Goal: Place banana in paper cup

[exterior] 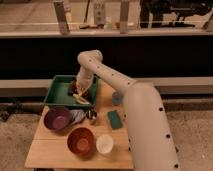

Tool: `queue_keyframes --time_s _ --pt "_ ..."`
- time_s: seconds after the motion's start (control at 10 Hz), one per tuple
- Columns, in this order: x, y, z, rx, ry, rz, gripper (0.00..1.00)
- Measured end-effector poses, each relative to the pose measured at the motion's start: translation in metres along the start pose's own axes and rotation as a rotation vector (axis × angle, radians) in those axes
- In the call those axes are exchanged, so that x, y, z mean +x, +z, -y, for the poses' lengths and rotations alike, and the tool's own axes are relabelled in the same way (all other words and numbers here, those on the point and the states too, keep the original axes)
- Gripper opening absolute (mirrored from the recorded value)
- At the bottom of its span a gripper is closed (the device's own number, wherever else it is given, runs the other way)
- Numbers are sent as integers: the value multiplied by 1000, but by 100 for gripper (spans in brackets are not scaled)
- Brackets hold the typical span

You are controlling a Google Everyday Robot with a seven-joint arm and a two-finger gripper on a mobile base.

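Observation:
My gripper (80, 91) reaches down over the green tray (56, 92) at the table's back left. The arm arches in from the lower right. The pale yellow banana (82, 98) lies in the tray right under the gripper, at its front right part. I cannot tell whether the gripper touches it. The white paper cup (105, 143) stands upright near the table's front edge, to the right of a red-brown bowl, well away from the gripper.
A purple bowl (57, 119) sits front of the tray and a red-brown bowl (81, 141) nearer me. A small dark object (91, 115), a green sponge (115, 119) and a bluish cup (117, 97) lie right of them. My arm covers the table's right side.

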Motion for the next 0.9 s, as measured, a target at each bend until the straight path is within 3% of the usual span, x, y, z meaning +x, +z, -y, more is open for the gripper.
queue_keyframes --time_s 0.5,0.9 --pt "-24 -61 -2 38 -7 59 0" --pt "-31 -100 -22 66 -42 77 0"
